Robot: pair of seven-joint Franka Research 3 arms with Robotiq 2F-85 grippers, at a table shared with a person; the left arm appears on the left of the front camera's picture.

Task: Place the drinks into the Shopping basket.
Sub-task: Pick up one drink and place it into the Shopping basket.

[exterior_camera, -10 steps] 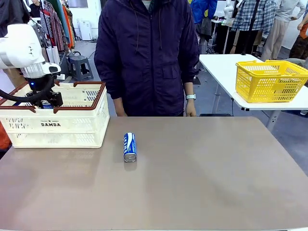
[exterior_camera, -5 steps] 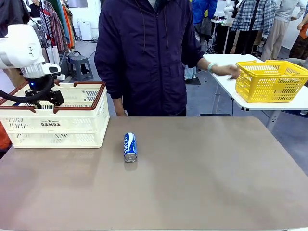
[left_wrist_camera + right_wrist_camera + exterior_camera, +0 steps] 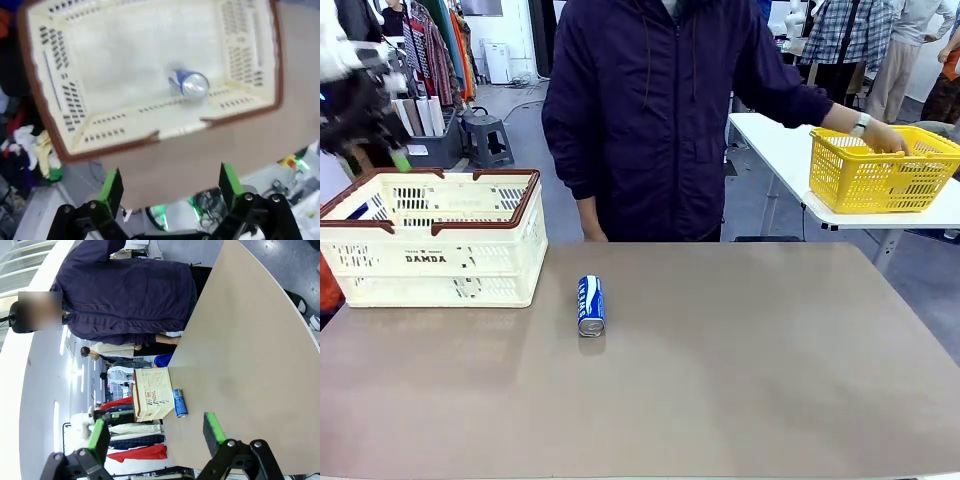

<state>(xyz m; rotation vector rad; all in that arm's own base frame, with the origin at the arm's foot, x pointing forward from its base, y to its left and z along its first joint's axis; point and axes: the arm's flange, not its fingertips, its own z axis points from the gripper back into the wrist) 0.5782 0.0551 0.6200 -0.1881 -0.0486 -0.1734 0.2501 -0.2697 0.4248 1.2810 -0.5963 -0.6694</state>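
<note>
**One can in the basket, one on the tabletop**

Your left tool (image 3: 170, 182) hangs above the Shopping basket (image 3: 125, 120), jaws spread wide with nothing between them. On the basket's floor lies a blue and silver can (image 3: 191, 84), close to one long wall. A blue and white can (image 3: 590, 305) lies on its side on the tabletop (image 3: 740, 380), near the basket's right end. Your right tool (image 3: 157, 432) is also spread open and empty. The person's hand (image 3: 885, 138) is at the rim of the yellow basket (image 3: 880, 175) on another table.

Black left hand (image 3: 170, 181), green pads (image 3: 113, 189), black right hand (image 3: 156, 428), matching green pads (image 3: 214, 427)
</note>
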